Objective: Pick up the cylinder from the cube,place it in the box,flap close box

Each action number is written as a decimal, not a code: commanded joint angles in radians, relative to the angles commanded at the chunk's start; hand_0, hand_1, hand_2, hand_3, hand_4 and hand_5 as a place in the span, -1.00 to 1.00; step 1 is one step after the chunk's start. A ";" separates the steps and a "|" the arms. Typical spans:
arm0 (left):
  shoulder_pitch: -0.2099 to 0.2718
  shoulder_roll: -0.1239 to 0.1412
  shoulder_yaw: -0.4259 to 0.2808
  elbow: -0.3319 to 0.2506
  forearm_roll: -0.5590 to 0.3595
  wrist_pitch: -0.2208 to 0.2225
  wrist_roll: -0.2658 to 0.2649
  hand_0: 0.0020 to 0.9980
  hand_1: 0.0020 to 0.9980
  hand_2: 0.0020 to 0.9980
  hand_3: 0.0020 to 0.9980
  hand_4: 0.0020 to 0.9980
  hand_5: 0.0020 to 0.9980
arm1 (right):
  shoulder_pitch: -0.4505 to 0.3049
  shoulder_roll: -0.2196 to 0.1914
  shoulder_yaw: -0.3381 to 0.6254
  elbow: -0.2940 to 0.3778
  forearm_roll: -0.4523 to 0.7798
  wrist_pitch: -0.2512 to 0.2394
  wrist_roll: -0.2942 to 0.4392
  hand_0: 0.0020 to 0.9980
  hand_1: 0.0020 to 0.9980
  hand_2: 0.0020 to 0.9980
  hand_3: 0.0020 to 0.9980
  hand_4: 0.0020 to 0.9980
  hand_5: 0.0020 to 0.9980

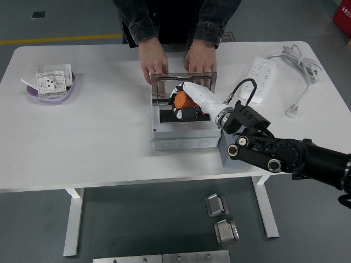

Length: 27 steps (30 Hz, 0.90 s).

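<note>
A: Where is the cylinder [184, 100] at this moment?

B: It is in the right hand [189, 101], with the fingers closed around its orange body. The hand holds it over the dark opening of the box [184, 129], so it is no longer on the cube [226, 152], which shows only a little at 4 o'clock from the box.

A: How should the release be done well?

B: In my judgement the hand should go lower into the opening first, then open the fingers slowly, so the cylinder does not bounce or roll against the box wall. It should also stay away from the flap [184, 84], which stands upright at 12 o'clock of the opening.

A: Who holds the flap?

B: A person at the far side; the 2 hands [152, 61] are behind it.

A: And the pose of the arm?

B: The right arm [285, 156] comes in from 4 o'clock and reaches toward 10 o'clock, the white wrist stretched over the box. The left arm is not in view.
</note>
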 joint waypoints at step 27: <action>-0.015 -0.007 0.008 -0.001 0.010 0.005 -0.003 0.42 0.40 0.32 0.36 0.21 -0.27 | 0.060 0.052 -0.099 -0.118 0.045 0.003 0.042 -0.62 -0.13 0.37 0.99 0.35 -0.88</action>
